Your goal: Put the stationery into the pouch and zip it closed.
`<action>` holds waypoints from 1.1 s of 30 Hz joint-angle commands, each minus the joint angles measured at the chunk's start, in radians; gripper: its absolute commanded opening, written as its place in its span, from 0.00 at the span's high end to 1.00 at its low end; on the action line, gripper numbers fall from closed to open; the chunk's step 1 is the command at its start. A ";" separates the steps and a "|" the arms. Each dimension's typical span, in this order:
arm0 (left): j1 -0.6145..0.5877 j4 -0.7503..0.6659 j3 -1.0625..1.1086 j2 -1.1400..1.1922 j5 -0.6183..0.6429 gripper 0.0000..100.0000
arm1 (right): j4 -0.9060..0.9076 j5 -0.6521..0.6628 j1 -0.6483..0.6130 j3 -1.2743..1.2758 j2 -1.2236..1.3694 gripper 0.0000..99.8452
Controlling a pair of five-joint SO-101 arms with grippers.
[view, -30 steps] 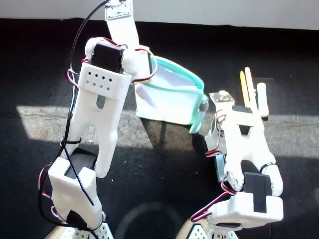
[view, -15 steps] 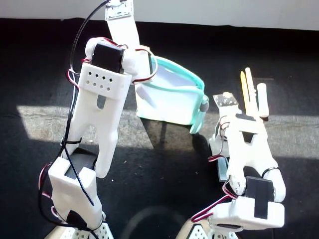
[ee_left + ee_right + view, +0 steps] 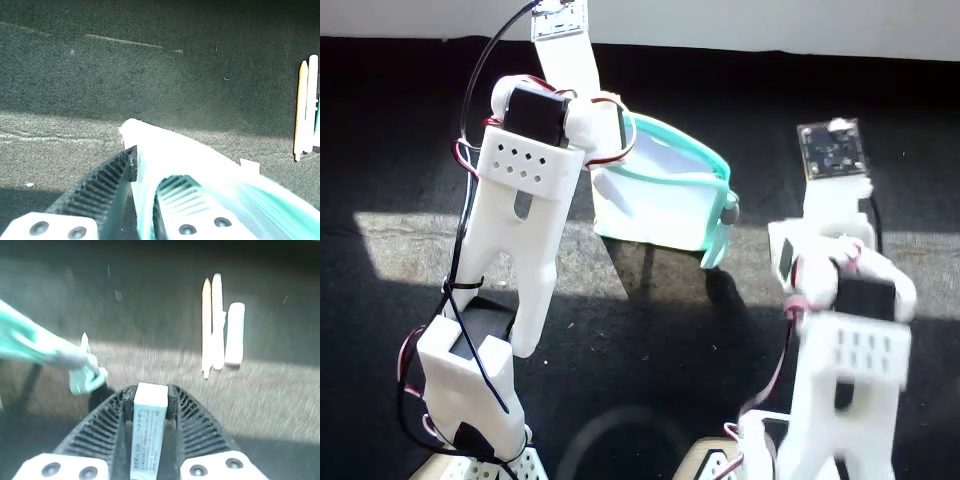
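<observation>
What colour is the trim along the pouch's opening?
Mint green; the pouch body is white. It shows best in the high view.

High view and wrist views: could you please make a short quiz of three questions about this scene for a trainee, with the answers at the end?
1. Multiple choice: what does the right gripper hold? A) an eraser B) a ruler C) scissors
2. True or false: the left gripper is shut on the edge of the pouch.
3. Short answer: how many items lie side by side on the table, outside the pouch?

Key: 1 A. 2 True. 3 Three.
</observation>
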 commanded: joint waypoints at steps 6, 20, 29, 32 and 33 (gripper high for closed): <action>-0.010 0.003 0.007 0.039 -0.009 0.99 | -0.323 -0.252 -0.240 -0.186 -0.048 0.99; -0.010 0.003 0.007 0.039 -0.009 0.99 | -0.334 -0.288 -0.433 -0.458 0.271 0.99; -0.013 0.003 0.005 0.039 -0.009 0.99 | -0.295 -0.290 -0.441 -0.481 0.367 0.99; -0.013 0.003 0.002 0.038 -0.009 0.99 | -0.249 -0.287 -0.441 -0.479 0.374 0.99; -0.013 0.003 0.002 0.035 -0.009 0.99 | -0.232 -0.287 -0.441 -0.479 0.377 0.99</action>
